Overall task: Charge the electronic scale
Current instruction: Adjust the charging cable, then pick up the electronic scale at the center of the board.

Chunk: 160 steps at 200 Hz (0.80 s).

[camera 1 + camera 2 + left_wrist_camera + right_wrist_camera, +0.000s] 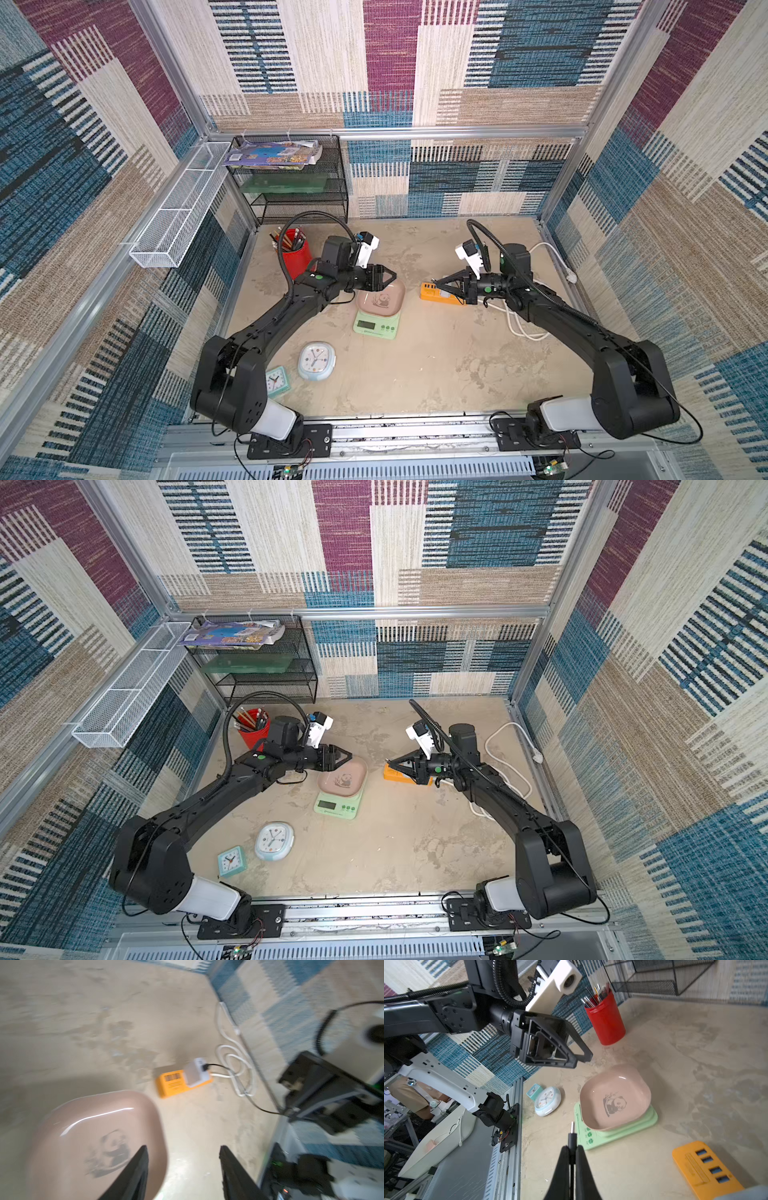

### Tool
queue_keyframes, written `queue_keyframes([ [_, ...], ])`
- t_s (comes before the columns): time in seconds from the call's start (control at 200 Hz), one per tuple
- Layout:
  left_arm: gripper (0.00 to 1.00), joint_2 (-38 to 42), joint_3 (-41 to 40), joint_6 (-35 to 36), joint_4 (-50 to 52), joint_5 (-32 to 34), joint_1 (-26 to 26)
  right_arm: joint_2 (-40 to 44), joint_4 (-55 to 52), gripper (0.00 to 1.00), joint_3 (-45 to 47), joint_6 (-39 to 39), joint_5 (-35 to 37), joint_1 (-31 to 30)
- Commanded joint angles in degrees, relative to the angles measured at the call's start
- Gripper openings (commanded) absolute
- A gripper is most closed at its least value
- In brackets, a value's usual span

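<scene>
1. The mint-green, flat rectangular plastic electronic scale (376,325), topped by a glossy pink rounded-square panda tray (380,301), sits near the middle of the mottled beige bench (415,374).
2. The left tool (182,1147) hovers above the tray's far edge, jaws parted, gripping nothing.
3. The right tool (572,1148) pinches a slim black cable plug (572,1136) with a metal tip, near the boxy orange power strip (704,1169).

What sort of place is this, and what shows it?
Probably a robot test cell staged as a desk: patterned panels on an aluminium frame enclose it, the left arm and right arm are mounted on a front rail, and a red pencil pot and round clock sit about.
</scene>
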<state>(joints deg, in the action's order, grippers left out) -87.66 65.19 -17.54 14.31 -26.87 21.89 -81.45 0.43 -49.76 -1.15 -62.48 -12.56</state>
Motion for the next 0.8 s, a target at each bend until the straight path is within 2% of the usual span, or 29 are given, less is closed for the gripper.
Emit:
queue_keyframes([
  [0.0, 0.56, -4.0, 3.2, 3.3, 15.3, 14.8, -1.7, -2.8, -6.9, 0.00, -1.8, 3.0, 1.5, -0.4],
  [0.13, 0.56, -8.5, 6.4, 4.5, 20.2, 20.9, -2.7, -5.4, -10.5, 0.00, -3.7, 4.1, 3.5, -1.7],
  [0.235, 0.55, -11.6, 8.0, 5.4, 22.2, 22.4, -3.0, -6.4, -11.5, 0.00, -4.0, 4.3, 4.0, -2.6],
  [0.421, 0.49, -15.5, 9.1, 7.0, 22.0, 18.8, -3.1, -6.5, -11.7, 0.00, -4.2, 4.3, 4.4, -2.9],
  [0.541, 0.39, -16.9, 9.0, 7.2, 20.3, 15.0, -3.1, -6.4, -11.9, 0.00, -4.3, 4.3, 4.1, -3.0],
  [0.711, 0.14, -17.5, 9.0, 7.1, 19.1, 12.2, -3.1, -6.1, -11.7, 0.00, -3.9, 4.2, 4.0, -2.9],
  [0.796, 0.05, -17.0, 8.7, 6.8, 18.6, 11.5, -3.2, -6.0, -11.6, 0.00, -3.9, 4.0, 3.8, -2.9],
])
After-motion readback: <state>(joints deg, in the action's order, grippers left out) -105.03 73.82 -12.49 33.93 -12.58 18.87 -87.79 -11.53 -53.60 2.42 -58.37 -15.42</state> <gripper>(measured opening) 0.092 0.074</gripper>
